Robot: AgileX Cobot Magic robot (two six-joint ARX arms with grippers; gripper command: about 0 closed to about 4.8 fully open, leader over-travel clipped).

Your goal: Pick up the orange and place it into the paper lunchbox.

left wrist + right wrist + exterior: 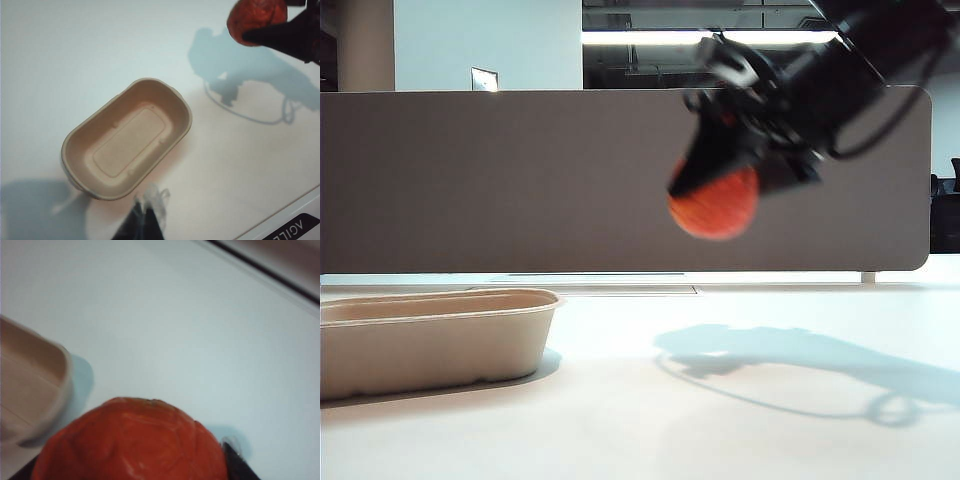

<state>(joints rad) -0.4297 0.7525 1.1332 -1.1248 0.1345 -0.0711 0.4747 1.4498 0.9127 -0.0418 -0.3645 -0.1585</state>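
Observation:
The wrinkled red-orange orange (715, 207) hangs well above the white table, to the right of the paper lunchbox (440, 300). My right gripper (722, 180) is shut on it from above, one dark fingertip (235, 457) showing beside the fruit (130, 440). The beige pulp-paper lunchbox (70, 142) lies empty on the table, and one end of it (30, 385) shows in the right wrist view. My left gripper (145, 216) hovers above the table close to one end of the lunchbox, its dark fingers pressed together with nothing between them. The held orange (255, 20) also shows in the left wrist view.
A long grey partition (520, 180) stands along the table's far edge. The right arm's shadow (790, 360) falls on the white tabletop below the orange. A table edge with a dark label (295, 227) shows near the left gripper.

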